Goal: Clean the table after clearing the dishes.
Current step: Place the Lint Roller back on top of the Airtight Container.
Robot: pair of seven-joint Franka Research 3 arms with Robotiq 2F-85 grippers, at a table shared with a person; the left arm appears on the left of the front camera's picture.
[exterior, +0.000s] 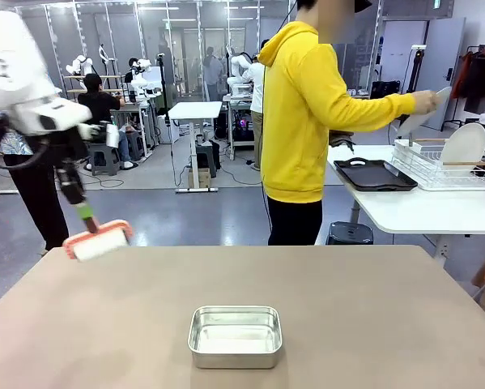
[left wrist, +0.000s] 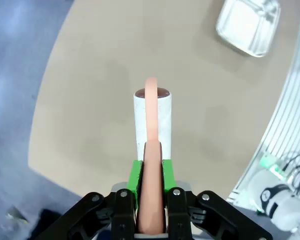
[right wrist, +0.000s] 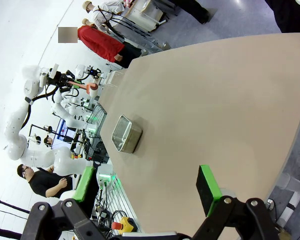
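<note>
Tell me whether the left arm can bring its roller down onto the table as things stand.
Probably yes: the left gripper is shut on the roller above the table, with bare surface under it and the steel pan well aside.

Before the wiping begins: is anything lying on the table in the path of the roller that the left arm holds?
Yes: a steel pan sits on the table, near its front middle. The roller hangs over the far left corner.

Front across table (exterior: 372, 308); both wrists above it.
</note>
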